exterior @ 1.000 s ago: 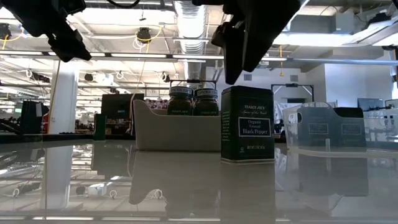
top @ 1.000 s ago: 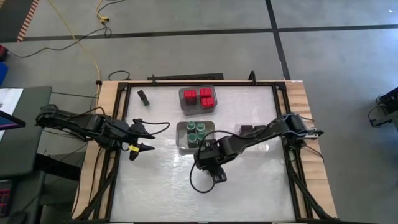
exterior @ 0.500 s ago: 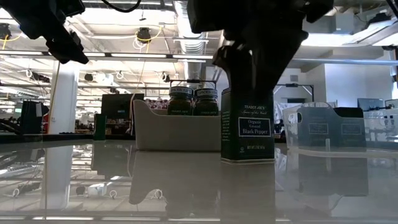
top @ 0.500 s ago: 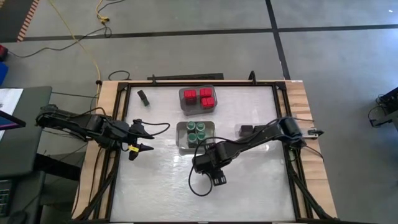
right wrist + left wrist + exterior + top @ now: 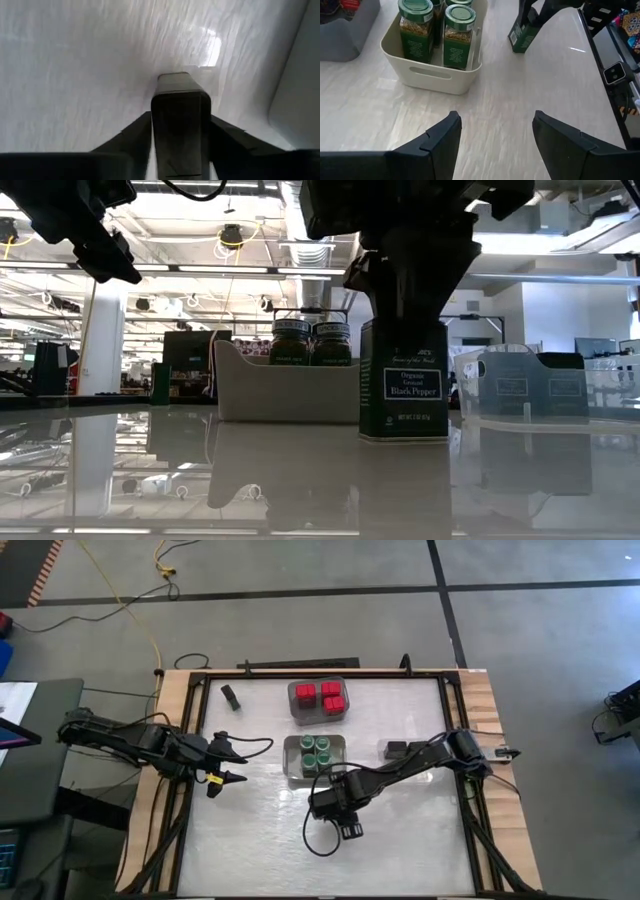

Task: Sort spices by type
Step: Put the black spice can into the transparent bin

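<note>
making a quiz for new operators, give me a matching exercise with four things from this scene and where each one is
Things:
1 pepper tin
2 green-lidded jars
3 red-topped containers
4 left gripper

Places:
a in the grey bin at the table's far side
b between the right gripper's jaws
c in the white bin mid-table
d over bare table, holding nothing

Pairs: 1-b, 2-c, 3-a, 4-d

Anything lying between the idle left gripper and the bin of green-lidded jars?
Nothing: in the left wrist view, only bare white tabletop lies between the left gripper and the cream bin of green-lidded jars.
</note>
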### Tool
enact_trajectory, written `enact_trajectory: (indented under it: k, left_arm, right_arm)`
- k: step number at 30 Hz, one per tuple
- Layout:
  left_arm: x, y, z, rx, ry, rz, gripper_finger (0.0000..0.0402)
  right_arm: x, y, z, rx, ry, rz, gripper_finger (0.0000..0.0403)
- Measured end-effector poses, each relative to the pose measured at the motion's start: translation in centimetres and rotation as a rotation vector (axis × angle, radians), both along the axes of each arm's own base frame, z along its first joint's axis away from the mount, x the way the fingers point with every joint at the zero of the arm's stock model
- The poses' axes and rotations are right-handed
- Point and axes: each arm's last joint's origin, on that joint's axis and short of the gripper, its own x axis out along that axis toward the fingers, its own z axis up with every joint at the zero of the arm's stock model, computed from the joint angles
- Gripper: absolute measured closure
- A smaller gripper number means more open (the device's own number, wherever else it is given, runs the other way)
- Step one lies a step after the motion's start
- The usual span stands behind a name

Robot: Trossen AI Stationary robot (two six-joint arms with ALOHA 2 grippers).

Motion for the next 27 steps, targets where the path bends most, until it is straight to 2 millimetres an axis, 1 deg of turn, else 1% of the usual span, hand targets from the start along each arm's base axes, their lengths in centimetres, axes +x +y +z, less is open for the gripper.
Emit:
enact_trajectory:
  k: [2,7,10,15,18,21,24,27]
  left_arm:
    - [0.0,0.0,0.0,0.0,0.0,0.0,0.0166]
    - [0.0,0.0,0.0,-0.01,0.001,0.001,0.0166]
    - [0.0,0.0,0.0,-0.021,0.003,0.002,0.0166]
    - [0.0,0.0,0.0,-0.023,0.002,0.003,0.0166]
    - [0.0,0.0,0.0,-0.023,0.002,0.003,0.0166]
    - [0.0,0.0,0.0,-0.024,-0.001,0.003,0.0166]
    - [0.0,0.0,0.0,-0.024,-0.001,0.004,0.0166]
    - [0.0,0.0,0.1,-0.024,-0.001,0.004,0.0166]
  right_arm:
    - [0.0,0.0,0.0,0.0,-0.001,0.0,0.0256]
    - [-0.3,0.3,0.4,0.006,0.003,-0.03,0.0257]
    - [-1.0,0.0,2.3,0.029,-0.026,-0.09,0.0257]
    - [-2.8,-1.4,6.5,0.035,-0.098,-0.136,0.0257]
    - [-4.6,-2.7,9.1,0.013,-0.113,-0.159,0.0257]
    - [-7.0,-4.1,11.1,-0.042,-0.095,-0.162,0.0257]
    - [-9.7,-5.5,12.0,-0.048,-0.099,-0.181,0.0257]
    - [-12.7,-6.8,12.3,-0.039,-0.115,-0.223,0.0257]
